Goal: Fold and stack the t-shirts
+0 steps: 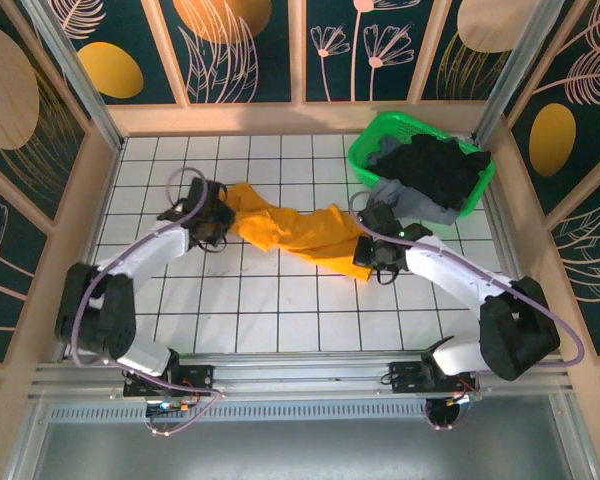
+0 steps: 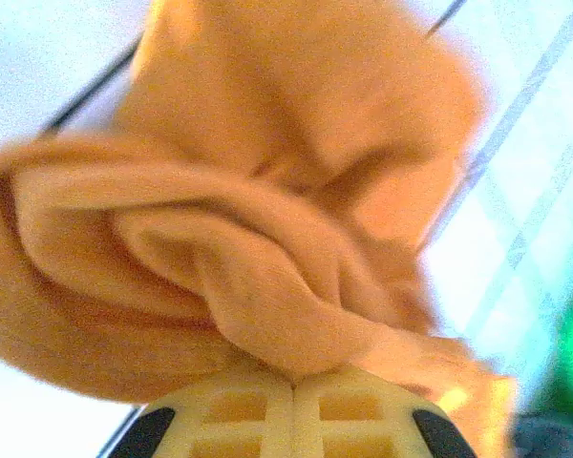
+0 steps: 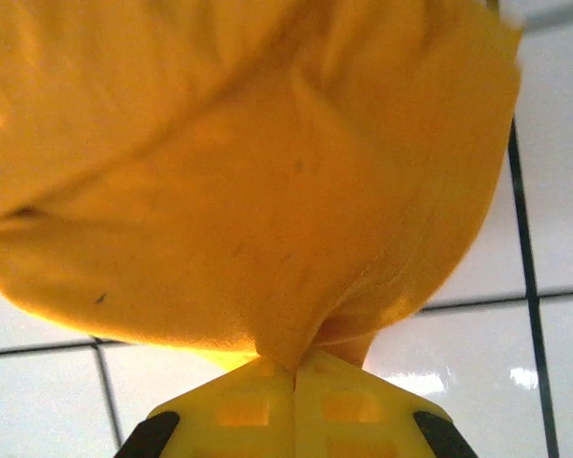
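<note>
Left fingers (image 2: 237,420), right fingers (image 3: 241,410): two pairs on one orange t-shirt (image 1: 300,232)

Soft matt cloth t-shirt (image 1: 290,232), glossy tiled table (image 1: 280,310), shiny plastic basket (image 1: 360,160).

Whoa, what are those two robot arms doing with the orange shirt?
They are holding the orange t-shirt between them. The left gripper pinches one end and the right gripper pinches the other, both shut on the cloth, so it stretches in a bunched band across the white table. It is not folded yet. The black and grey shirts are piled in the green basket at the far right corner.
</note>
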You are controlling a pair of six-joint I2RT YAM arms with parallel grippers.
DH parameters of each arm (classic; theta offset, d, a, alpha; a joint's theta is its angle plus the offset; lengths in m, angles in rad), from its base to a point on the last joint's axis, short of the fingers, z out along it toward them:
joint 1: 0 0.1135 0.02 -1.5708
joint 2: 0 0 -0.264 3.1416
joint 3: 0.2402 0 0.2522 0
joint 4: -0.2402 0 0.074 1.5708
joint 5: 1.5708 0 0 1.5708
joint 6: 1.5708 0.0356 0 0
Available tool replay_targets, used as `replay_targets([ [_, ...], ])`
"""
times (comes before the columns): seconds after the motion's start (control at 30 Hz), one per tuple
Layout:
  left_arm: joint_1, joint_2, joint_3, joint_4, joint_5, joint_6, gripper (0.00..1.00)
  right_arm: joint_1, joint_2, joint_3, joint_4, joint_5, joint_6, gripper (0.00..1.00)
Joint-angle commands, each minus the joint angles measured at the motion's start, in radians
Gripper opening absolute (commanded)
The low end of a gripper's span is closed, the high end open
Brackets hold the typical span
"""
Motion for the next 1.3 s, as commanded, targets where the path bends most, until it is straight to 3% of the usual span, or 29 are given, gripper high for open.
replay_targets([
  [0.0,0.057,-0.126,0.139,-0.019,-0.098,0.031,0.0,-0.068,-0.023,0.152,-0.02,0.045,-0.071,0.0],
  [0.4,0.163,-0.211,0.44,0.015,-0.163,0.166,0.0,-0.207,0.067,0.598,0.0,0.025,-0.225,0.0],
  [0.8,0.176,-0.213,0.511,0.002,-0.171,0.284,0.0,-0.218,0.016,0.537,0.073,-0.097,-0.222,0.0],
  [1.03,0.233,0.035,0.703,0.008,-0.018,0.318,0.0,-0.238,0.145,0.599,0.124,-0.207,-0.202,0.0],
  [1.27,0.285,0.292,1.157,-0.009,0.032,0.347,0.0,-0.248,0.286,0.788,0.317,-0.247,-0.169,0.0],
])
